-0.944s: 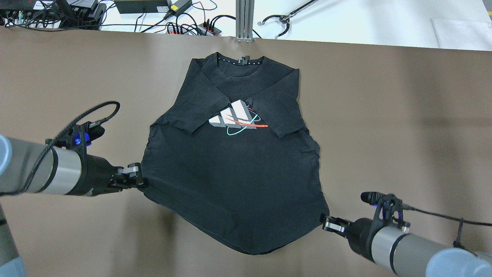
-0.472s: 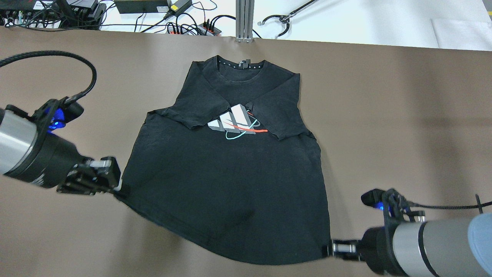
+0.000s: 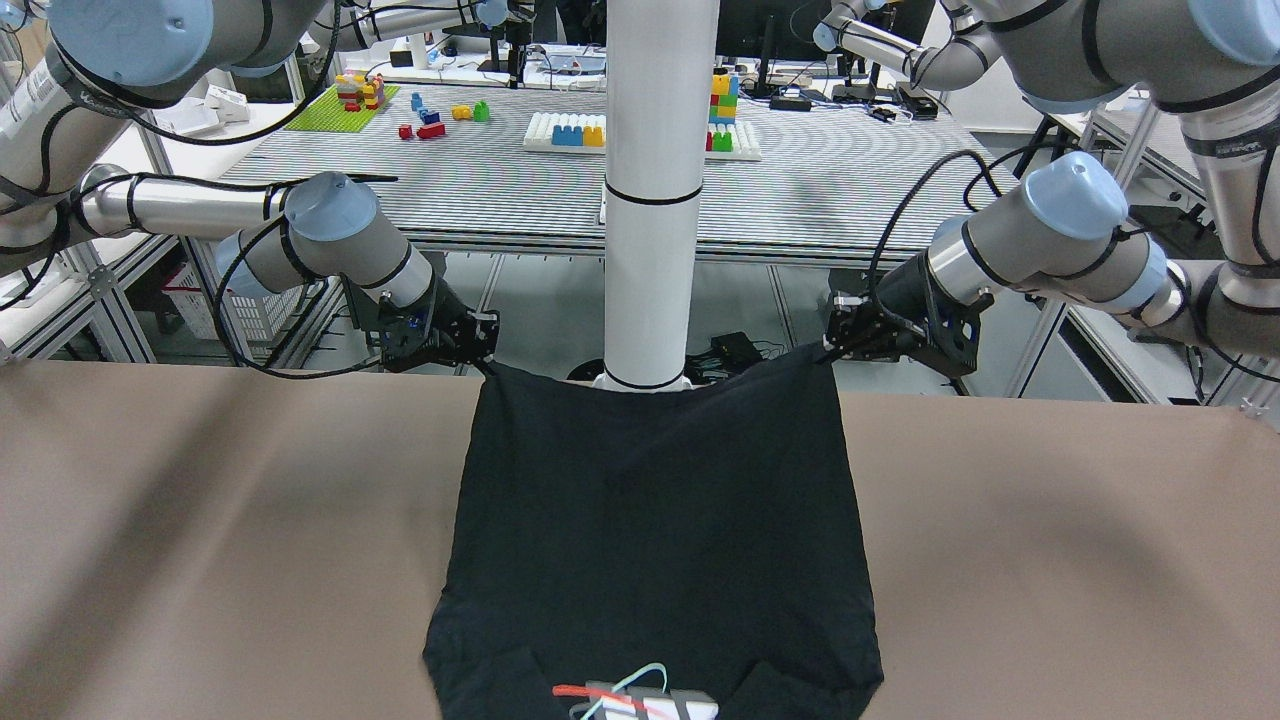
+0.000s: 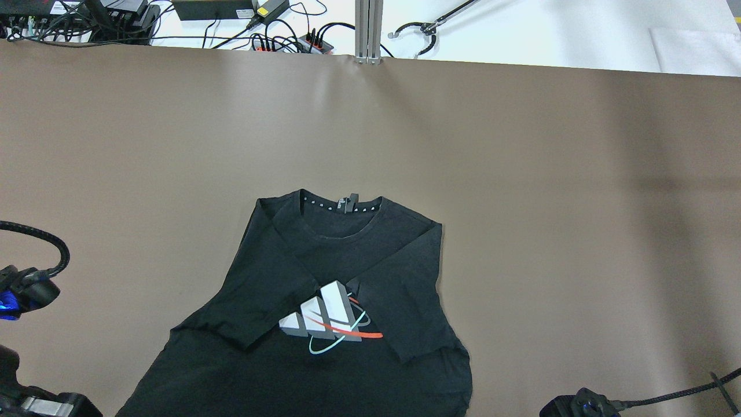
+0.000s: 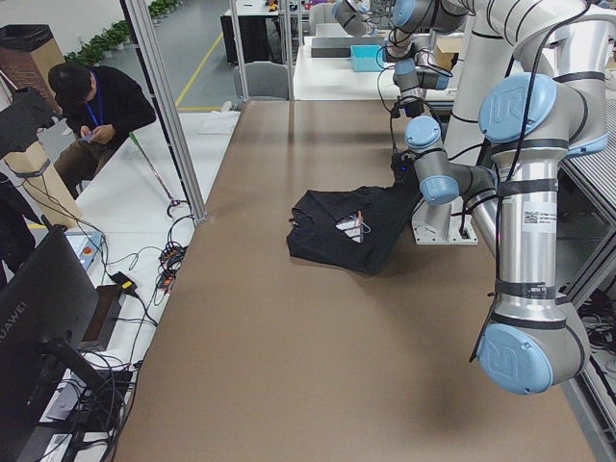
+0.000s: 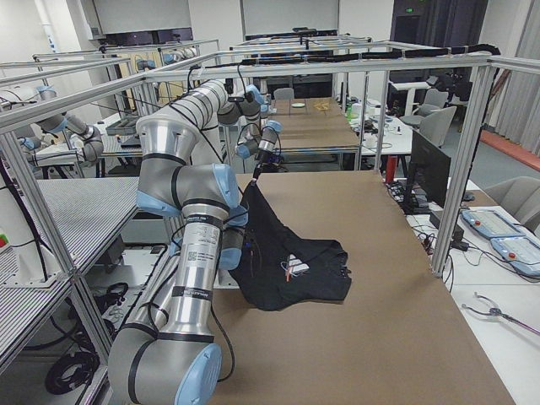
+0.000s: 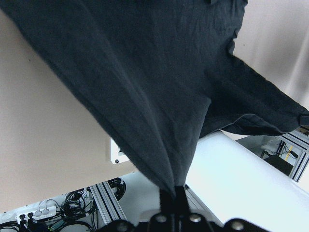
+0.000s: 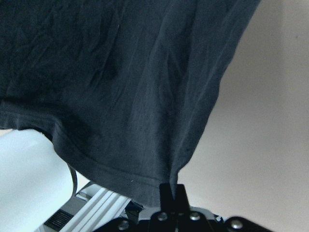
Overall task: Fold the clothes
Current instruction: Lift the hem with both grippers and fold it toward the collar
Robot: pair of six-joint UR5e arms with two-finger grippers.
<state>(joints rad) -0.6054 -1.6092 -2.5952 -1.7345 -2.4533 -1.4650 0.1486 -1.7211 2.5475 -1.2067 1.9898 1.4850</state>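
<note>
The clothes are a black T-shirt [image 4: 324, 255] with a white, red and teal logo [image 4: 327, 321], front up, both sleeves folded across the chest. It lies near the robot's side of the table, collar pointing away. Its hem is lifted off the table and stretched between the two grippers in front of the white pillar [image 3: 655, 190]. My left gripper [image 3: 832, 352] is shut on one hem corner, which the left wrist view shows as pinched cloth [image 7: 173, 183]. My right gripper [image 3: 487, 365] is shut on the other corner [image 8: 171, 181].
The brown table cover [image 4: 521, 174] stretches far beyond the shirt. Cables and power strips [image 4: 278, 40] and an aluminium post [image 4: 369, 29] line the far edge. A person [image 5: 91, 111] crouches off the table's far side.
Both grippers have drawn back toward the robot with the hem corners in them. The whole shirt has slid across the table toward the robot, and the hem now hangs raised.
</note>
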